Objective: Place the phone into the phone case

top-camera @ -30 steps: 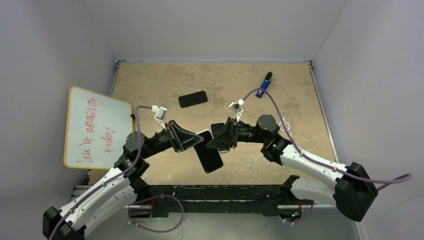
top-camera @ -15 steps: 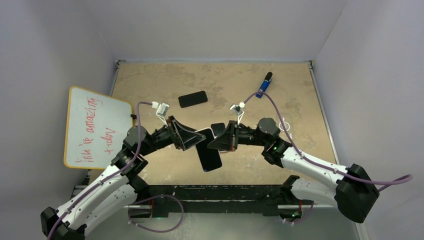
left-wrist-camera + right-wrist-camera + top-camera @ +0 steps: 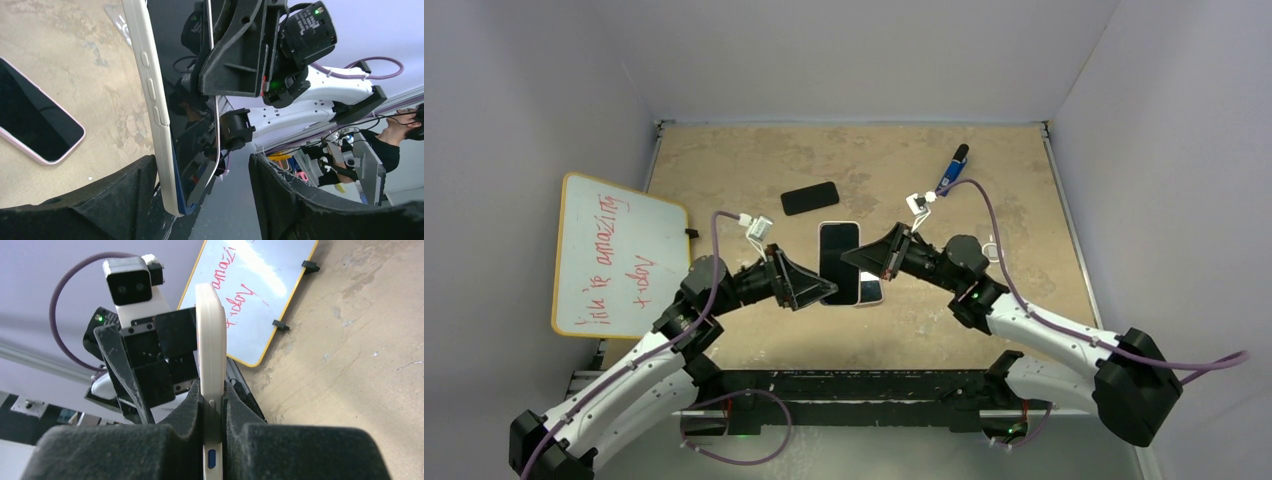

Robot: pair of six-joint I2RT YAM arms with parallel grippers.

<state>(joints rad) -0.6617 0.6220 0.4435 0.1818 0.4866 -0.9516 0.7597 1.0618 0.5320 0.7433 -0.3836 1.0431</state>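
The phone (image 3: 838, 262), with its dark screen facing up, sits in a white phone case (image 3: 150, 95) and is held off the table between the two arms. A blue rim shows inside the case at its near corner. My right gripper (image 3: 858, 260) is shut on the cased phone's edge, and both pads (image 3: 192, 405) press the white case (image 3: 210, 340). My left gripper (image 3: 202, 167) stands open around the phone's lower end. The case lies next to one finger (image 3: 135, 180); the other finger (image 3: 270, 175) is well apart.
A black phone-like slab (image 3: 810, 197) lies flat farther back. Another slab with a pale edge (image 3: 871, 291) lies under the right gripper. A whiteboard (image 3: 619, 255) with red writing leans at the left. A blue marker (image 3: 952, 168) lies at the back right.
The left gripper has opened and let go of the phone, and the right gripper has shut on it. The phone has swung from tilted to straight and moved away from the arm bases.
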